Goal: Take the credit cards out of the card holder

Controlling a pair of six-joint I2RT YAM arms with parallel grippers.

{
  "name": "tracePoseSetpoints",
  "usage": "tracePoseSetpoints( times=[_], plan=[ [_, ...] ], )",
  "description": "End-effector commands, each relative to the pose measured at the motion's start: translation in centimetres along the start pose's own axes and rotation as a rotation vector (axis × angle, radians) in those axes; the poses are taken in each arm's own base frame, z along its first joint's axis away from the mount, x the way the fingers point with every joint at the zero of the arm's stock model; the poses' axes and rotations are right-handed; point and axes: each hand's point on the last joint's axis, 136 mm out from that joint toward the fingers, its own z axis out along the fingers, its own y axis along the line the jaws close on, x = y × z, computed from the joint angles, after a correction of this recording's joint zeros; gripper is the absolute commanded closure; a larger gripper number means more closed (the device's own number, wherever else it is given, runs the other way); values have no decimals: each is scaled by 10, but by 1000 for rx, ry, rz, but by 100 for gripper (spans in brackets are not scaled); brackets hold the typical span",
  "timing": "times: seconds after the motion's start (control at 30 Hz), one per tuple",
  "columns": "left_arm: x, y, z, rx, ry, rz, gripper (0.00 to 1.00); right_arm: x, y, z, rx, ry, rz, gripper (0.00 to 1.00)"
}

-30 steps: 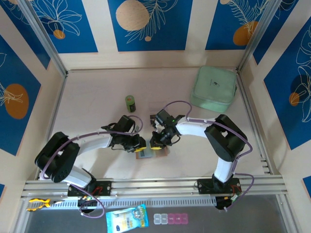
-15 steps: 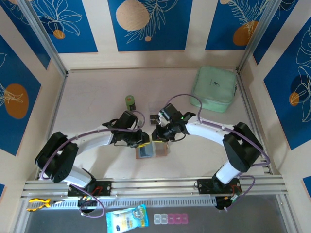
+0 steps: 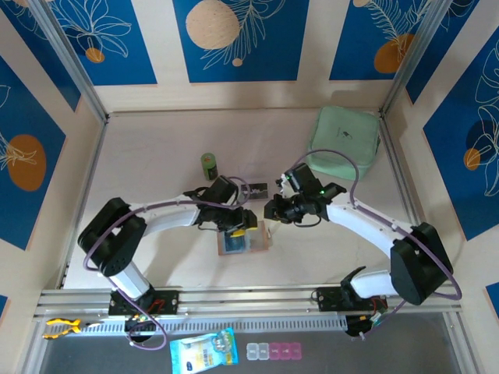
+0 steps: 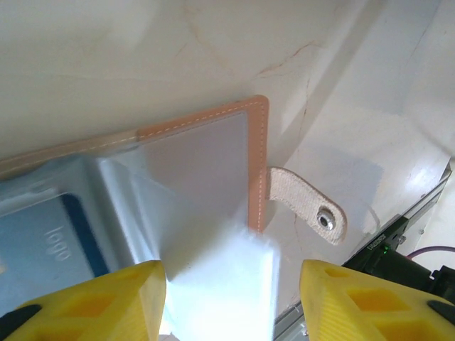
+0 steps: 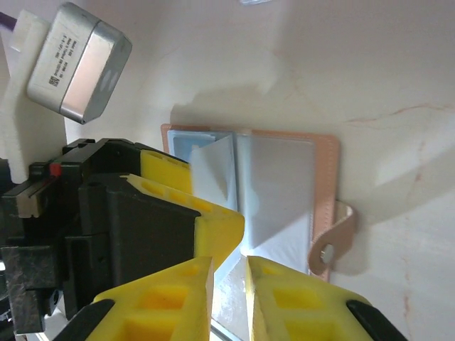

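The tan-pink card holder (image 3: 261, 238) lies open near the table's front, grey lining up (image 4: 206, 163) (image 5: 284, 185), its snap tab (image 4: 309, 206) sticking out. A blue card (image 4: 50, 238) sits in its left pocket. A pale clear sleeve page stands up from the lining. My left gripper (image 3: 240, 224) (image 4: 231, 298) is open, its fingers either side of that page without touching it. Up and right of the holder, my right gripper (image 3: 270, 209) (image 5: 229, 284) has its fingers close together with a thin gap and nothing seen in it. A dark card (image 3: 257, 189) lies beyond the holder.
A mint-green case (image 3: 343, 142) sits at the back right. A small green cylinder (image 3: 209, 165) stands left of the dark card. The left gripper's body (image 5: 128, 241) lies close beside my right fingers. Frame rails run along the table's sides.
My right gripper has pulled away from the holder, up and to the right. My left gripper has shifted right over the holder. The holder has stayed put.
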Motion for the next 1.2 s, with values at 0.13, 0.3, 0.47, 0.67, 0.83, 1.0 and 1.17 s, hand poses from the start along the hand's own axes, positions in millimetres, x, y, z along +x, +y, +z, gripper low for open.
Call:
tracePoseSetpoints(
  times=[0.13, 0.3, 0.47, 0.67, 0.83, 1.0, 1.17],
  plan=[
    [2, -14, 19, 11, 50, 30, 44, 10, -10, -11, -5, 1, 19, 77],
    [5, -1, 23, -42, 70, 26, 44, 11, -11, -11, -12, -2, 33, 76],
    [10, 10, 29, -64, 90, 18, 44, 12, -11, -9, -15, 4, 37, 76],
    [5, -4, 19, -28, 56, 50, 44, 13, -7, -10, -23, 7, 33, 76],
    [-2, -14, 0, -9, -7, 81, 44, 14, 1, -5, -44, 24, 32, 76],
    [-2, -4, -17, -39, -48, 91, 47, 16, 14, 8, -50, 63, 12, 76],
    [3, 22, -29, -65, -72, 52, 53, 19, 26, 24, -49, 99, -14, 76]
  ],
)
